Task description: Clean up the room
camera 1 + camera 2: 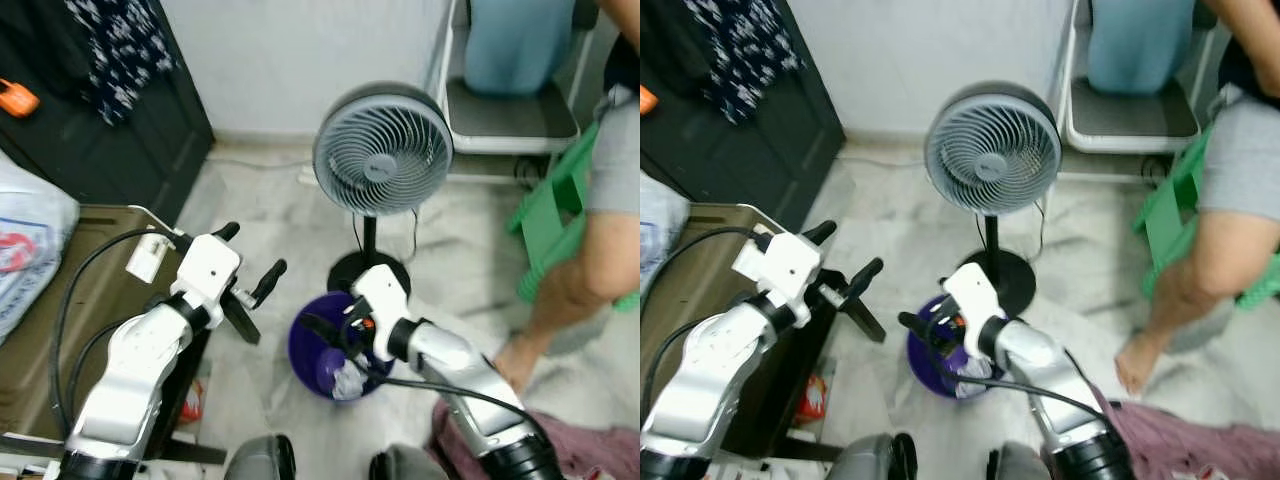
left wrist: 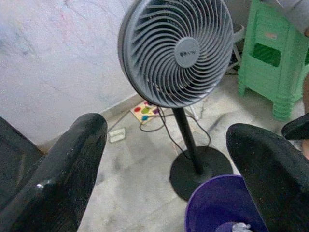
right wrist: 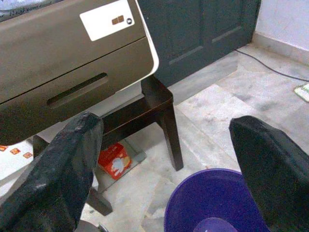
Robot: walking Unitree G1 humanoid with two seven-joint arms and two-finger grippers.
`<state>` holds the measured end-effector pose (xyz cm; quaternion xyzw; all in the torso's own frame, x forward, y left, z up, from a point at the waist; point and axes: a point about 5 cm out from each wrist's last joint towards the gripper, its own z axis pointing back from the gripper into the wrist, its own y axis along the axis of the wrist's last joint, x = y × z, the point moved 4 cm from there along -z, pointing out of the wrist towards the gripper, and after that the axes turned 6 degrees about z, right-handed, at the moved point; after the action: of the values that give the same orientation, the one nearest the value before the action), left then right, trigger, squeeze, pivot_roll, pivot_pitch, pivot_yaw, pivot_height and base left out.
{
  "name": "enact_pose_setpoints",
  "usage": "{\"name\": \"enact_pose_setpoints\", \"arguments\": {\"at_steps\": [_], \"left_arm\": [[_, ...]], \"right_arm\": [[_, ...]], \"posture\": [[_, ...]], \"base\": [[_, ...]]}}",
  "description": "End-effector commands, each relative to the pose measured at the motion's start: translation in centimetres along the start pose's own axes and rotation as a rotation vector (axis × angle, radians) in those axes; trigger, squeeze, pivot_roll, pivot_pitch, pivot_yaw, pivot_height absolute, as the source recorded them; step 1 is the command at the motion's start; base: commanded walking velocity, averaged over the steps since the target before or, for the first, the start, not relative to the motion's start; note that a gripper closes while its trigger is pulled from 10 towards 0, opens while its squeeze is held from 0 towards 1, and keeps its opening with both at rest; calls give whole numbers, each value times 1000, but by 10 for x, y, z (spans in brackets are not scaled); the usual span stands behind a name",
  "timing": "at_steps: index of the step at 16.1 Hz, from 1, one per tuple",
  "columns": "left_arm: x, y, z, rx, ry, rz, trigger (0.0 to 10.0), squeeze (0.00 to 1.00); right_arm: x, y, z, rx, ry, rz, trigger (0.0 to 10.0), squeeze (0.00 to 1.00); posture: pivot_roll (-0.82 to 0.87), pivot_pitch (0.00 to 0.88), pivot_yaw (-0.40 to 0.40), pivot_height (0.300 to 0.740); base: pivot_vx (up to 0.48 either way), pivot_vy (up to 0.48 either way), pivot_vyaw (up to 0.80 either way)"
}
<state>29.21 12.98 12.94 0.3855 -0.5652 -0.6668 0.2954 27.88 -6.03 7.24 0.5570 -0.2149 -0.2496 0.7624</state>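
At the bottom edge of the left eye view we see our own two silver arms. Bottom right, a maroon cloth (image 1: 600, 440) lies on the floor, probably laundry to clear. Just past the forearms, the right tool (image 1: 335, 335) hangs over the rim of the purple bucket (image 1: 305, 345), fingers spread wide and holding nothing; we judge it sits there because the bucket serves as the bin. A crumpled white wad (image 1: 348, 382) lies inside the bucket, lower centre. The left tool (image 1: 255, 270) is raised left of centre, also wide and empty, aimed towards the fan (image 2: 176, 50), so likely idle or ready. Under the brown cabinet (image 3: 72, 53) on its dark stand, the right wrist view shows a small red packet (image 3: 115, 161) on the floor, likely litter to fetch. Beyond the bucket, the fan's round base stands just beside it, its cord trailing over the marble floor (image 1: 250, 200). Right of the frame, a person's leg (image 1: 580, 270) beside a green stool (image 1: 555, 215). Upper left, a dark door (image 1: 110, 100). Top right, a white chair (image 1: 510, 110) against the wall.
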Motion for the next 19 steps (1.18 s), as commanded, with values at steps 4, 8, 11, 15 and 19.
{"name": "enact_pose_setpoints", "arguments": {"at_steps": [4,8,11,15,19], "left_arm": [[-6,-6,-12,34,98,29,10000,0],[-28,-12,-5,71,351,113,10000,0],[-49,-27,8,78,532,277,10000,0],[-47,-30,17,99,586,331,10000,0],[-35,-39,16,62,579,367,10000,0]], "right_arm": [[33,-1,24,-21,-162,-25,10000,745],[77,8,32,59,-498,-180,10000,0],[99,24,47,139,-754,-125,10000,0],[100,38,50,174,-807,-51,10000,0],[91,42,44,259,-760,-155,10000,0]], "posture": [[-155,0,98,740],[-152,0,70,740],[-158,0,59,740],[-145,0,38,740],[-157,0,36,740]], "base": [[0,0,0],[0,0,0],[0,0,0],[0,0,0],[0,0,0]]}}
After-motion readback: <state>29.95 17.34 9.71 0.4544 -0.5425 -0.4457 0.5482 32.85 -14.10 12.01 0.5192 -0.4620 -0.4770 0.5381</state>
